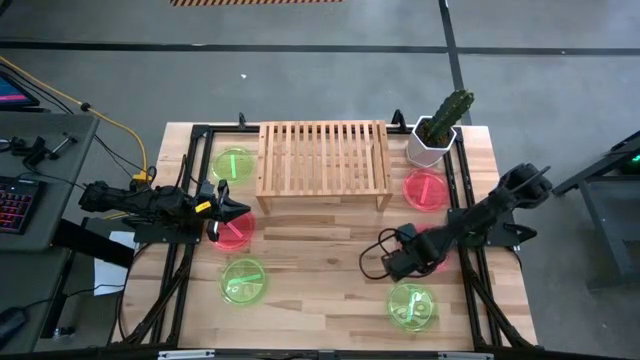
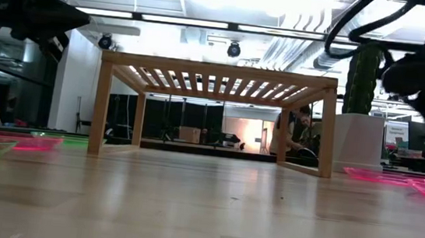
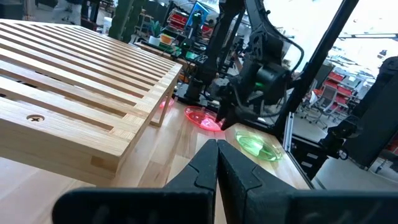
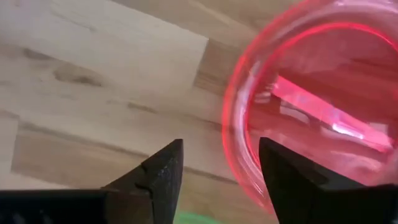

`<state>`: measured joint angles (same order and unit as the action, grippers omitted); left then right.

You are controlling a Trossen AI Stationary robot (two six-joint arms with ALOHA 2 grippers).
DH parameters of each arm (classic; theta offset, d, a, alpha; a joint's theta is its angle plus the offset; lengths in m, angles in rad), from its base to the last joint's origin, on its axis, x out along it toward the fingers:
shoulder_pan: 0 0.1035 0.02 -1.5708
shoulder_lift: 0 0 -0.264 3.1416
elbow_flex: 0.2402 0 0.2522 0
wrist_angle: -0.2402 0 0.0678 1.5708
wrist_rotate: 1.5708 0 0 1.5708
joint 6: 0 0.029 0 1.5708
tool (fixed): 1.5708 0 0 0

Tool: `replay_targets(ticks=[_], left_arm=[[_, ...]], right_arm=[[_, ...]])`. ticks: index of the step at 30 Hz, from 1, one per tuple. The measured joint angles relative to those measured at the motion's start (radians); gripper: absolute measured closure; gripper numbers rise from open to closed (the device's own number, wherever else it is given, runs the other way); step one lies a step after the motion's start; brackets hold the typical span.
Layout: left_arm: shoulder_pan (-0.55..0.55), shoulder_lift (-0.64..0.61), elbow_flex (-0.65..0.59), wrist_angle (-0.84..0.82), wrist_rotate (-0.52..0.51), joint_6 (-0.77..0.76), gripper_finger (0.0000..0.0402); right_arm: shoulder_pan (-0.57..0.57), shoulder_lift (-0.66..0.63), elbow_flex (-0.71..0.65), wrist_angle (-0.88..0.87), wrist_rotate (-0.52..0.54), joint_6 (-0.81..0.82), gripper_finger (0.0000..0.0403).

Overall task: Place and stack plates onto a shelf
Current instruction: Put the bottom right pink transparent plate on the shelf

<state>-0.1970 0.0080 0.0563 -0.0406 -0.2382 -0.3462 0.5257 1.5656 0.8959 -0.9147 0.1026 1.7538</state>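
The light-wood slatted shelf (image 1: 323, 160) stands on short legs at the table's far middle, its top bare. Six plates lie flat on the table: green ones (image 1: 232, 163), (image 1: 244, 280), (image 1: 412, 305) and pink ones (image 1: 425, 190), (image 1: 232, 232), (image 1: 436, 246). My left gripper (image 1: 233, 210) is shut and hovers over the left pink plate, at about shelf-top height (image 3: 216, 149). My right gripper (image 1: 412, 258) is open and points down at the right pink plate (image 4: 311, 112). One finger stands outside its rim (image 4: 236, 149) and one over its inside; no touch shows.
A cactus in a white pot (image 1: 438, 135) stands off the shelf's far right corner. A black frame (image 1: 192, 140) runs along the table's sides. Bare planks (image 1: 320, 270) lie in front of the shelf. A keyboard desk (image 1: 30, 180) sits left of the table.
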Motion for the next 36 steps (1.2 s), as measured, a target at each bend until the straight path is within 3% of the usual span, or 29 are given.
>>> replay_targets(ticks=[8,14,18,28,36], left_arm=[[0.000,0.000,0.000,0.000,0.000,0.000,0.0401],[0.000,0.000,0.000,0.000,0.000,0.000,0.0401],[0.000,0.000,0.000,0.000,0.000,0.000,0.0401],[0.000,0.000,0.000,0.000,0.000,0.000,0.0401],[0.000,0.000,0.000,0.000,0.000,0.000,0.0401]], right_arm=[[-0.004,0.122,0.001,0.025,0.003,0.015,0.0210],[-0.003,0.144,0.005,0.012,0.009,0.026,0.0217],[-0.003,0.146,0.005,-0.018,0.009,0.027,0.0253],[-0.004,0.149,0.000,-0.070,0.006,0.023,0.0392],[-0.002,0.150,0.040,-0.107,-0.004,0.018,0.0401]])
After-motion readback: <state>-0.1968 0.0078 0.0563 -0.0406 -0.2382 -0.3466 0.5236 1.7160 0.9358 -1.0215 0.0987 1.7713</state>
